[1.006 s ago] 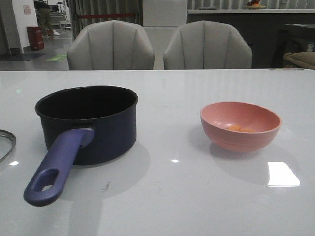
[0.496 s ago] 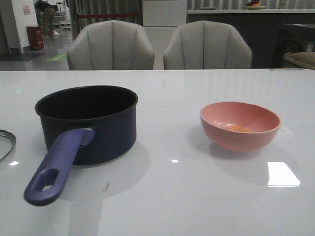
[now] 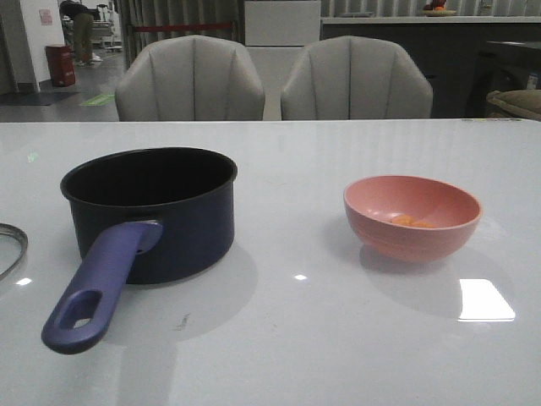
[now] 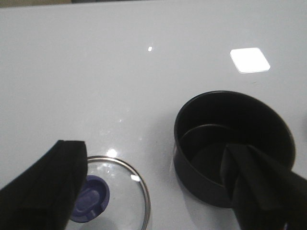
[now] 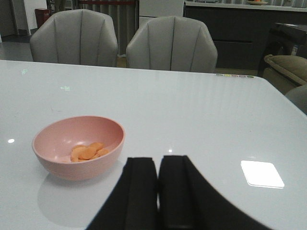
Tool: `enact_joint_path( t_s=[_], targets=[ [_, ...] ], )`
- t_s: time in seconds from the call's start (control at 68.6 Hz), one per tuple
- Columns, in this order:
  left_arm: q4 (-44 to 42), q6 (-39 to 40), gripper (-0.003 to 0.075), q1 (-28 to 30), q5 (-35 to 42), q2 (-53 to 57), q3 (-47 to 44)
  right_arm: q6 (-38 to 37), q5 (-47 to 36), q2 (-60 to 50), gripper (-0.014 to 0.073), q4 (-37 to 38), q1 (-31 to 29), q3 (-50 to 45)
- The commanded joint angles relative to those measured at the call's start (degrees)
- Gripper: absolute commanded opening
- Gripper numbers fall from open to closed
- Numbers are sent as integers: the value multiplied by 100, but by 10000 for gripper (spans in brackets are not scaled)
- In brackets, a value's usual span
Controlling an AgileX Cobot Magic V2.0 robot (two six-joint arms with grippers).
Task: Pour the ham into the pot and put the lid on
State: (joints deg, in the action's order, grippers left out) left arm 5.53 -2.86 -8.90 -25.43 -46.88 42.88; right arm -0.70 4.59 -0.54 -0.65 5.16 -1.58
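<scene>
Looking over the white surface (image 3: pixel 338 338), you are seeing the pot (image 3: pixel 152 211) standing upright on the left, its purple handle (image 3: pixel 97 283) pointing toward the robot and slightly left. The pot is open, and from the left wrist view its dark inside is showing nothing in it. The pink bowl (image 3: pixel 412 216) is sitting well apart from the pot on the right, and the ham (image 5: pixel 88 151) is lying in the bottom of it as a few small orange pieces bunched together.

The lid (image 4: pixel 117 194) is lying flat on the surface just beside the pot on its left, knob (image 4: pixel 88 206) up; in the front view only a sliver of its steel rim (image 3: pixel 12 247) is peeking in at the left edge.

Your left hand (image 4: pixel 158 191) is hovering above the surface with its fingers (image 4: pixel 48 187) spread wide and released, one over the lid's edge and the other over the pot's rim, holding nothing. Your right hand (image 5: pixel 158 191) is hanging above the surface near the bowl, clenched with its two fingers (image 5: pixel 139 196) pressed almost together and nothing between them. Two grey chairs (image 3: pixel 190 80) are standing behind the far edge of the surface.
</scene>
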Motion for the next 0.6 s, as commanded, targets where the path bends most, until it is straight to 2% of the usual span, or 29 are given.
enact_joint_path(
  t_s=[0.0, 0.292, 0.583],
  targets=[
    [20, 20, 606, -269, 798, 740, -331, 26, -459, -121, 167, 65, -29, 36],
    [73, 20, 606, -842, 1000, 2767, -1540, 26, -459, -121, 167, 65, -29, 36],
    [410, 20, 606, -1069, 885, 3975, -2269, 26, -575, -121, 167, 65, -29, 36]
  ],
)
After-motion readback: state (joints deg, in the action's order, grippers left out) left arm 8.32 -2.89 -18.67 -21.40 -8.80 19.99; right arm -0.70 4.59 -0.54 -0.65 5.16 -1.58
